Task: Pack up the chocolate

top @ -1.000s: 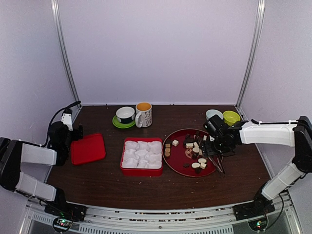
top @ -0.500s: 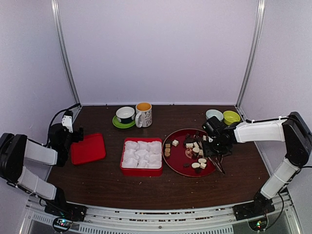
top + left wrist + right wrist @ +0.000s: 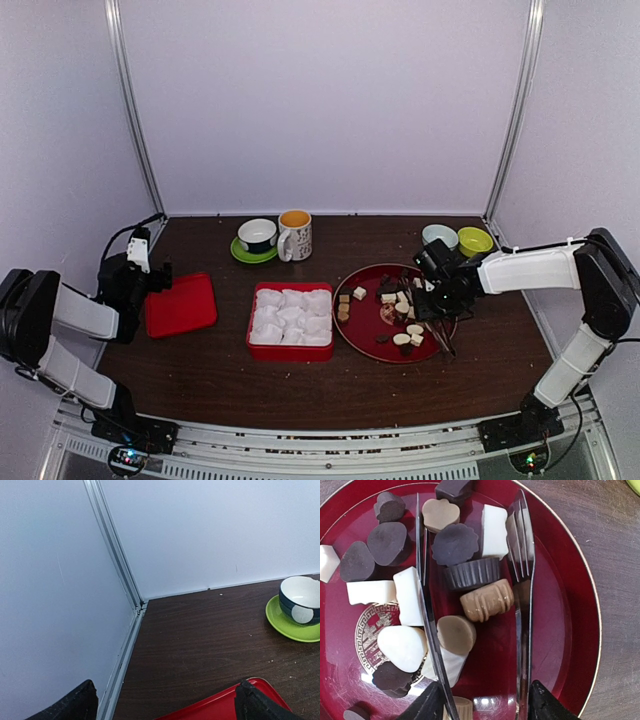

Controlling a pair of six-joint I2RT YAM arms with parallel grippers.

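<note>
The chocolate (image 3: 400, 302) lies as several small dark, tan and white pieces on a round red plate (image 3: 352, 328). In the right wrist view the pieces (image 3: 455, 547) fill the plate (image 3: 570, 595). My right gripper (image 3: 433, 306) hovers low over the plate's right side. Its fingers sit outside both arms of the metal tongs (image 3: 424, 605), gripper (image 3: 485, 707) closed on them. The tong tips straddle a few pieces. My left gripper (image 3: 158, 278) is open and empty at the far corner of a red lid (image 3: 180, 304).
A red box (image 3: 291, 348) holding several white paper cups stands left of the plate. A mug (image 3: 295, 234) and a bowl on a green saucer (image 3: 257, 238) stand behind it. Two small bowls (image 3: 458, 238) sit at the back right. The left wall frame (image 3: 120, 575) is close to the left gripper (image 3: 167, 705).
My right gripper has shifted slightly left, further over the plate, with the tongs. My left elbow has moved a little away from the left wall.
</note>
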